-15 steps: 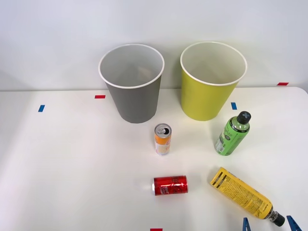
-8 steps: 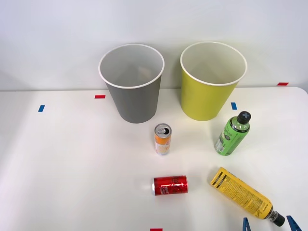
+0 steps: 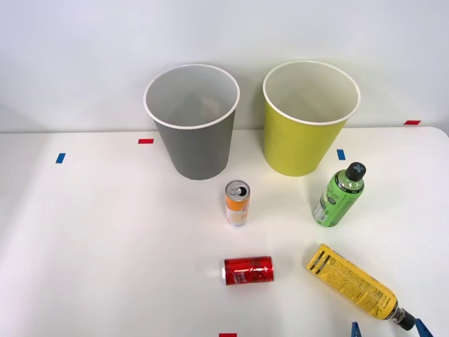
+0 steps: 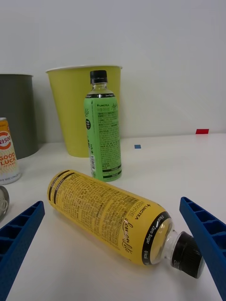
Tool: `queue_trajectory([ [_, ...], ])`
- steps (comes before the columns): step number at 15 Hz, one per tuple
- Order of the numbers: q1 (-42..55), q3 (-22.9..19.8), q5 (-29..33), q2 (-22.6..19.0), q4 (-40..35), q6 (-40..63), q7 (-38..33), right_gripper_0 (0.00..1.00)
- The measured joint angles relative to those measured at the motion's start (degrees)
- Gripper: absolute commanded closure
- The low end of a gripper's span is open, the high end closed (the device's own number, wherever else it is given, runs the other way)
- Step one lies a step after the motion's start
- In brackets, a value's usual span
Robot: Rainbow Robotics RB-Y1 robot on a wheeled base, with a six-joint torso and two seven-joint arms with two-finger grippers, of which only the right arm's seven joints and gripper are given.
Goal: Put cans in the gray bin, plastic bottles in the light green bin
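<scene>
White table (image 3: 105,246), yellow bottle (image 4: 110,217) lying between wide-spread right tool (image 4: 113,249), gray bin (image 4: 16,115) cut off

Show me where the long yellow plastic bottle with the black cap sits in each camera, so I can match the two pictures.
Front view: the long yellow plastic bottle lies on its side near the lower right, cap toward the corner.
Right wrist view: it lies across the foreground between the open blue ribbed fingers of the right gripper.
Shared landmark: the upright green bottle with black cap, standing just beyond it.
</scene>
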Motion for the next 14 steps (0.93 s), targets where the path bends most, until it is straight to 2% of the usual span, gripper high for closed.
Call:
queue_trajectory([
  [2,0.49,0.69,0.25,-1.83,-2.77,0.38,0.59,0.00],
  [5,1.76,2.63,0.46,-5.83,-11.03,8.53,0.66,0.00],
  [10,6.83,7.33,-0.26,-14.81,-34.00,37.26,0.54,0.00],
  [14,8.32,10.19,-0.77,-24.79,-50.09,62.30,0.38,0.00],
])
